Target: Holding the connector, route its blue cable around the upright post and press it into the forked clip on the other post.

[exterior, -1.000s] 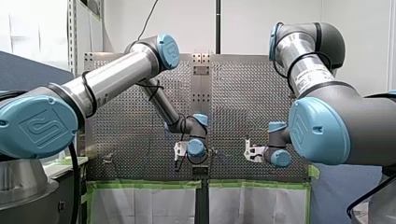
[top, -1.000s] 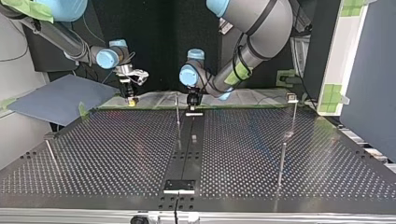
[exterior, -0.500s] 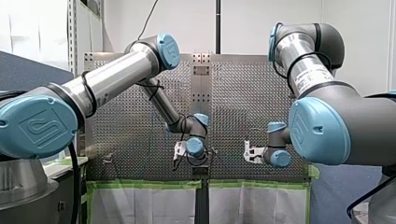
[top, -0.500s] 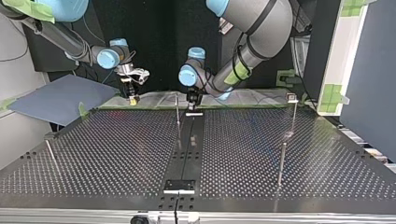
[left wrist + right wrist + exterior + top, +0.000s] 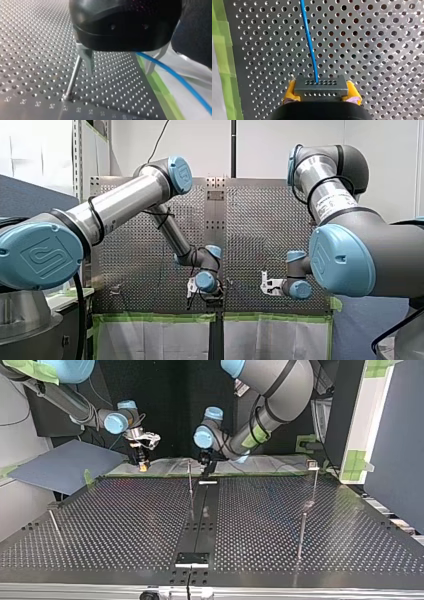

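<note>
Since a second ago, my left tool (image 5: 204, 461) has drawn back toward the bench's (image 5: 125, 525) far edge in the top view. Its wrist sits lower in the front view. My right tool (image 5: 143, 463) has hardly moved.

The connector (image 5: 321, 86) is a small dark grey block with two rows of tiny holes on its face. It is clamped between the right tool's yellow pads (image 5: 290, 90), above the perforated bench and near its green-taped edge. The thin blue cable (image 5: 309, 37) leaves the upper row of holes and runs straight out ahead over the bench.

In the left wrist view the left tool's metal fingers (image 5: 88, 61) stand wide apart and grip nothing. The cable comes from under the tool's black body between them, close to one finger. It then slants away over the green tape (image 5: 160, 92). The slim upright post (image 5: 73, 80) stands just outside the other finger; I cannot tell whether it touches.

Count: two tools, one connector, one cable. Two posts are certain, the upright one by the middle strip and a second post (image 5: 314, 482) with a small head at the top view's right. Other thin streaks may be reflections.
</note>
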You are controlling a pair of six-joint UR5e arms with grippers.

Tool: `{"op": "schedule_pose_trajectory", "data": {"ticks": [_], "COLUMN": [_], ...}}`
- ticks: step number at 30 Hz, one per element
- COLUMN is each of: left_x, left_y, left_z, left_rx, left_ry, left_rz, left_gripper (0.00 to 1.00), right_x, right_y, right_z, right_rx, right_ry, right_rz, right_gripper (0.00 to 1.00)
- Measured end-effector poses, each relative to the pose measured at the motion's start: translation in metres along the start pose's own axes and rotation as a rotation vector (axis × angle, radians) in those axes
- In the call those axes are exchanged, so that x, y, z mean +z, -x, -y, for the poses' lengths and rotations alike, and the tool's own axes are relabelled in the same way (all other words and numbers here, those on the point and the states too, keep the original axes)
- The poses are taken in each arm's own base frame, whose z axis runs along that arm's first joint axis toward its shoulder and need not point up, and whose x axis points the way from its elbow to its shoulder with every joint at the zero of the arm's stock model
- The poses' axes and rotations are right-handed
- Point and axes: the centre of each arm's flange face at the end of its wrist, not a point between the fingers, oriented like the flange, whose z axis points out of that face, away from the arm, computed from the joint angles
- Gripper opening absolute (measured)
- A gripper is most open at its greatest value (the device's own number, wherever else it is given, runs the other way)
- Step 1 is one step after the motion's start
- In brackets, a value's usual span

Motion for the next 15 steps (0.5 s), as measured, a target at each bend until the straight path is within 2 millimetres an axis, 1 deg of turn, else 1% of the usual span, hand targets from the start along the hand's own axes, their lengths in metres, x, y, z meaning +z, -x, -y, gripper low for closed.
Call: {"op": "schedule_pose_trajectory", "data": {"ticks": [10,15], "left_x": [-0.0001,-0.0015], "left_y": [-0.002,0.0001], "left_z": [0.0067,0.0055], "left_rx": [-0.016,-0.046], "left_ry": [-0.085,-0.126], "left_rz": [0.004,0.013], "left_gripper": [0.98,0.98], "right_x": [-0.0002,-0.0002], "right_y": [0.0004,0.0004], "right_z": [0.0002,0.0003], "right_rx": [0.001,0.001], "right_ry": [-0.001,-0.001], "right_rz": [0.003,0.003], "right_gripper": [0.0,0.0]}}
